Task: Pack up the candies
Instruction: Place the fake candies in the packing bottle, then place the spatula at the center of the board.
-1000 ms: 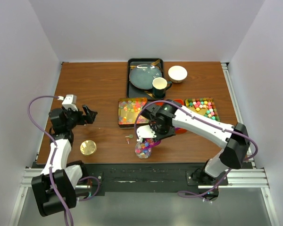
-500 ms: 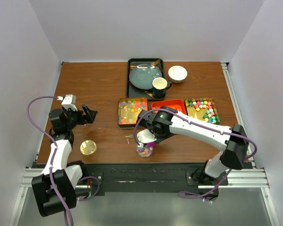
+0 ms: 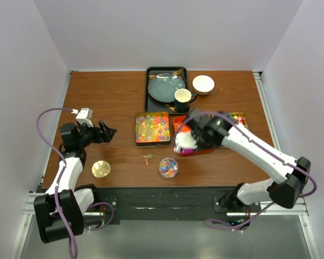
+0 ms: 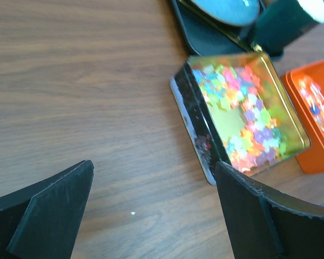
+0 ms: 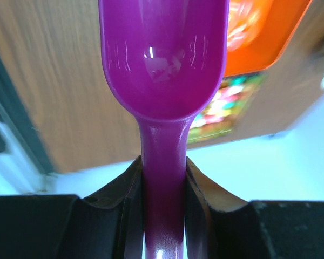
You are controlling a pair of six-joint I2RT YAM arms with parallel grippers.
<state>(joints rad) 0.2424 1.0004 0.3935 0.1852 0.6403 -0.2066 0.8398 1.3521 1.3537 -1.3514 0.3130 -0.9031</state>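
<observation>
In the right wrist view the scoop [image 5: 163,59] runs off the top edge, and the foot of its handle is sunk between the fingers of the right gripper [image 5: 163,183]. Behind it all is smeared: the orange tray [image 5: 275,38] is cut by the top edge, and a patch of candies [image 5: 221,105] is a coloured blur, half behind the scoop.

In the left wrist view the left gripper [image 4: 154,172] has both fingers cut by the bottom edge. The black tray [image 4: 205,35], plate [image 4: 227,6] and mug [image 4: 283,21] are cut by the top, the orange tray by the right. Glare blurs the candies in the left tin [image 4: 193,127].

From above, the right arm [image 3: 248,144] hides most of the orange tray and nearly all of the right tin [image 3: 241,114]. The right gripper is a white blur. Two bits [image 3: 147,157] on the bench [image 3: 108,97] are too small to tell.
</observation>
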